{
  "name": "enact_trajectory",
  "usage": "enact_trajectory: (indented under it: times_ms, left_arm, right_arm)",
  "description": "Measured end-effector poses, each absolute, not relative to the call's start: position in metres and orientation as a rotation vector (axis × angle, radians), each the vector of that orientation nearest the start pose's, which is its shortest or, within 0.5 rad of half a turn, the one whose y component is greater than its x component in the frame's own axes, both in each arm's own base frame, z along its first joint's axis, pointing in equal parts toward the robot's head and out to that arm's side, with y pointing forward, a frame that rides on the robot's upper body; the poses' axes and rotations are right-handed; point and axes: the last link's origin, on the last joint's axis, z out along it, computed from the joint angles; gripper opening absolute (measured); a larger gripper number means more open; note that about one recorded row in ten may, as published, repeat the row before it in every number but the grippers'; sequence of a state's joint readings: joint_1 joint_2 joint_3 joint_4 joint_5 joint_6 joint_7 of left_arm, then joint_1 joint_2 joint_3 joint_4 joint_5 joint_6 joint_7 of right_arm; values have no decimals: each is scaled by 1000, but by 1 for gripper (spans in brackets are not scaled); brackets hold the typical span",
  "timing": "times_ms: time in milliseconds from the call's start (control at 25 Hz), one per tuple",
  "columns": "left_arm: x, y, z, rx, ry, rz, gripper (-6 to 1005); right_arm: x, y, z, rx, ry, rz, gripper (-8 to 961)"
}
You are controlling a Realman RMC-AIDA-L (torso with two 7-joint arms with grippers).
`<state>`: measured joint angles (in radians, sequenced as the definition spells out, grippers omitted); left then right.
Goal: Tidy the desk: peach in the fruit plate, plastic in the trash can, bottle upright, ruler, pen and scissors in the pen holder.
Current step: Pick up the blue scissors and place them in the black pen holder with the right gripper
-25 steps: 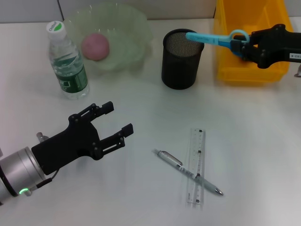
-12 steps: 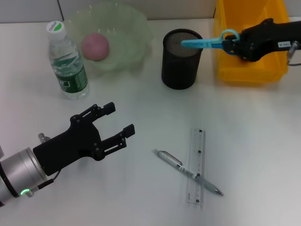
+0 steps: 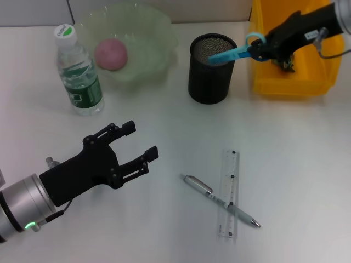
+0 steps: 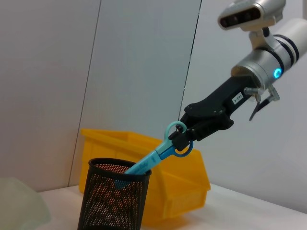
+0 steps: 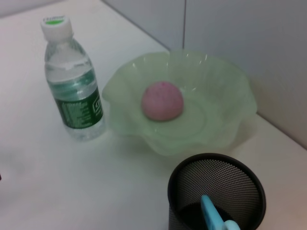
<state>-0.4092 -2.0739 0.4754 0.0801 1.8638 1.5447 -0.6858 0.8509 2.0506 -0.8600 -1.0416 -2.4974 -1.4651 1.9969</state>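
I have the right gripper clamped on the handle loops of the light-blue scissors, which slant blade-first into the black mesh pen holder; how deep the tips reach I can't quite make out. My left gripper hovers above the desk, fingers spread, holding nothing.
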Motion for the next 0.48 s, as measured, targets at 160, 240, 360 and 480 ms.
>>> enact_trajectory:
  times_ms: [160, 240, 360, 480]
  left_arm:
    - [-298, 250, -61, -2427, -538, -1009, 800]
    - [-298, 250, -61, -2426, -539, -1011, 800]
    - [-297, 250, -61, -2427, -540, -1012, 800]
    - [-297, 250, -61, -2427, -540, -1012, 800]
  right_arm:
    - [147, 431, 40, -2685, 544, -175, 81]
    - [143, 433, 39, -2683, 536, -202, 81]
    - [131, 435, 33, -2682, 509, -271, 81]
    - [127, 437, 31, -2678, 502, -284, 80]
